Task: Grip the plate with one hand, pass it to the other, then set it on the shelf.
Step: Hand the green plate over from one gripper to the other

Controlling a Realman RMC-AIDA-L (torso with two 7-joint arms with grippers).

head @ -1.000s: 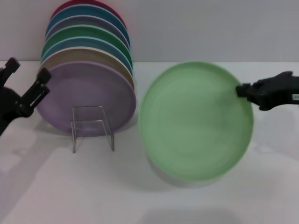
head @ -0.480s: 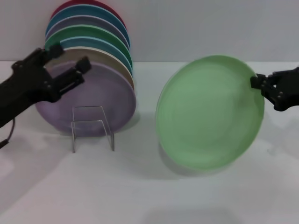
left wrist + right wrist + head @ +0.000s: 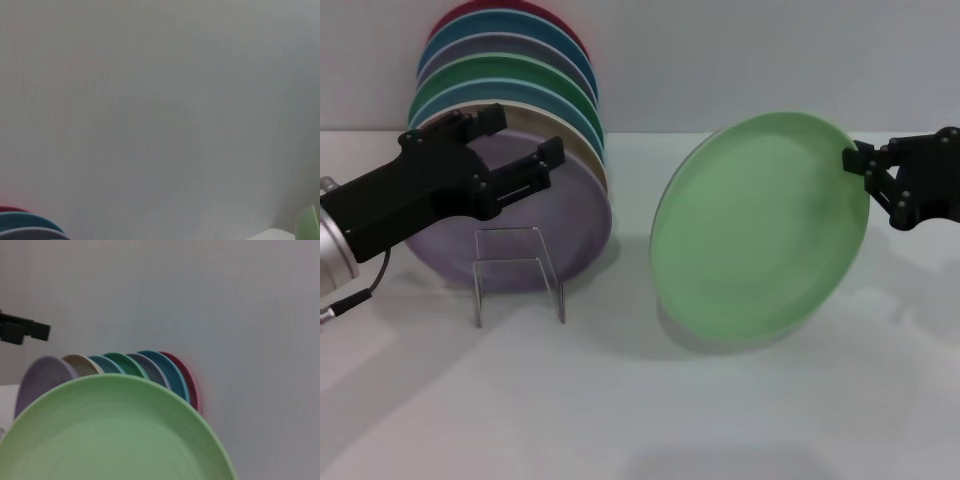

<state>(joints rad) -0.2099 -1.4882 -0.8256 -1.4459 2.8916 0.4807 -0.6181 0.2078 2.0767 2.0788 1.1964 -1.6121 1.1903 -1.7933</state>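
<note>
Right end effector (image 3: 855, 165) pinches plate (image 3: 765, 230); stacked plates (image 3: 510, 150) crowd shelf (image 3: 517, 272).

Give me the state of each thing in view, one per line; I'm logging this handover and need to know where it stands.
Mint-green plate: tilted on edge, held off the table by its rim.
Right gripper: shut on the plate's rim.
Left gripper: fingers open, empty, in front of the stacked plates.
Wire stand: holding the stacked plates, on the table.
Stacked plates: leaning in a row in the stand, lilac one in front.
</note>
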